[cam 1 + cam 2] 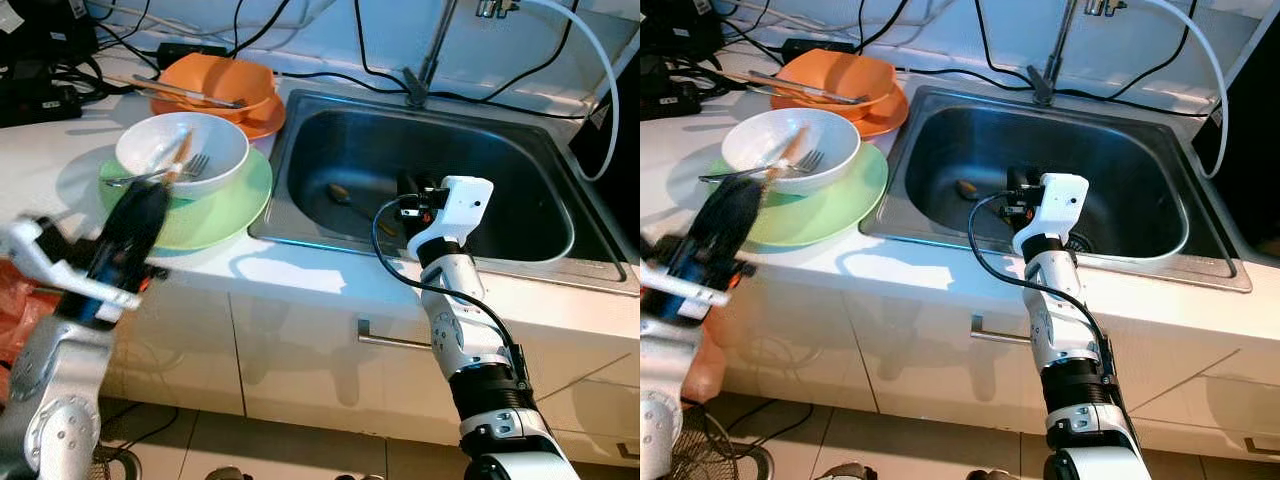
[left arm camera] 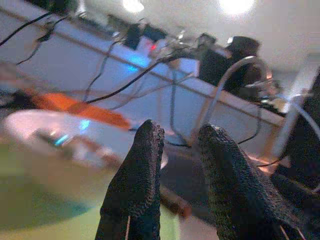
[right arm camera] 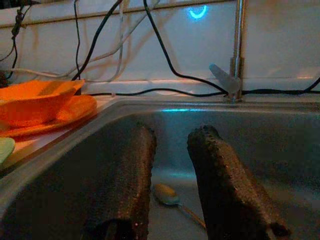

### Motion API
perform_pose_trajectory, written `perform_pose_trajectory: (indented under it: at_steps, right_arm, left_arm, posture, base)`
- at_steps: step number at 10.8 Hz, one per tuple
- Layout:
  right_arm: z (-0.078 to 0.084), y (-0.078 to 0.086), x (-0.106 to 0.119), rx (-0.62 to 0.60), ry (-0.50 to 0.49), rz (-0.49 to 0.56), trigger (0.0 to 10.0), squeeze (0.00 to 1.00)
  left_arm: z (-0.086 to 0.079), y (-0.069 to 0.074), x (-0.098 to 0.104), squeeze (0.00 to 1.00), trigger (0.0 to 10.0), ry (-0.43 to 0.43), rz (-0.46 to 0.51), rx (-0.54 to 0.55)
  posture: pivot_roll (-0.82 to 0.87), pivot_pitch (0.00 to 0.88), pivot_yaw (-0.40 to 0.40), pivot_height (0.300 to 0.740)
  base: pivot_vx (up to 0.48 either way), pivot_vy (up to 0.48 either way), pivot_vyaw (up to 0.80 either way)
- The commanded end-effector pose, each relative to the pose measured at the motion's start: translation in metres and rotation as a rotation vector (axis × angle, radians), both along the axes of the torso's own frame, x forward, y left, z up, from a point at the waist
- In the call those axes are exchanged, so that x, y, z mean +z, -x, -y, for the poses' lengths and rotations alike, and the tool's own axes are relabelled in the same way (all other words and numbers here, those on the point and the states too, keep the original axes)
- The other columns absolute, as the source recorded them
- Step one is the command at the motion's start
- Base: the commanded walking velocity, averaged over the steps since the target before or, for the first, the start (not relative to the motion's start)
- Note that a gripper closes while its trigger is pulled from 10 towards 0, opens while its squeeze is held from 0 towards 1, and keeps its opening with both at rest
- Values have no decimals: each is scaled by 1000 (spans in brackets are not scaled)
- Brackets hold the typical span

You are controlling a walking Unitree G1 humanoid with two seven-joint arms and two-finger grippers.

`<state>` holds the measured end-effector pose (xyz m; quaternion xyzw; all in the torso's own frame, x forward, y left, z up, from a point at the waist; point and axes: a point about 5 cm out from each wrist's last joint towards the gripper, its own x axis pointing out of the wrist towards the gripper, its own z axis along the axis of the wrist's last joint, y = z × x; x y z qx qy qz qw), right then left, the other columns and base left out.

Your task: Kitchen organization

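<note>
Our left end effector, slightly parted, empty, nears the bowl; right end effector, open, stays still over the sink.

Right arm: white segmented links, white wrist housing behind the right tool, looping black cable, black knurled collar. Left tool: two black textured fingers.

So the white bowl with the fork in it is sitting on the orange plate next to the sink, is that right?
Not quite. The white bowl with the fork sits on the green plate, as the left eye view shows. The orange plate behind it carries an orange bowl.
</note>
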<state>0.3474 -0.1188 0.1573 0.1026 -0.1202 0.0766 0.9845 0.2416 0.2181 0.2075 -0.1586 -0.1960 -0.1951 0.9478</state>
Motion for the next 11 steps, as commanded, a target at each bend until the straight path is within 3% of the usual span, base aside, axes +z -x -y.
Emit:
perform_pose_trajectory:
  at_steps: [1,2,4,8,9,10,11]
  right_arm:
    - [5,1,-2,-15,-15,0,10000,0]
    - [5,1,-2,-14,-16,-1,10000,0]
    - [4,1,-2,-12,-20,2,10000,0]
    - [4,1,-2,-11,-25,7,10000,0]
    - [4,1,-2,-9,-25,8,10000,0]
    - [4,1,-2,-9,-27,9,10000,0]
    - [4,1,-1,-9,-28,12,10000,0]
  left_arm:
    - [9,0,10,0,10000,-43,33,-19]
    - [7,-4,13,1000,10000,-77,51,42]
    - [2,-10,14,1000,10000,-125,64,154]
    - [10,-8,4,1000,10000,-174,37,121]
    - [11,-7,1,910,10000,-194,27,116]
    - [12,-7,-2,0,10000,-217,22,123]
    - [13,-7,-5,0,10000,-229,25,130]
  posture:
    - [164,88,-103,740]
    - [165,88,-103,740]
    - [163,87,-101,740]
    - [167,89,-102,740]
    - [167,89,-103,740]
    - [165,89,-103,740]
    - [164,88,-104,740]
  base:
    - [0,0,0]
    - [0,0,0]
    - [0,0,0]
    - [0,0,0]
    - [0,0,0]
    - [0,0,0]
    - [0,0,0]
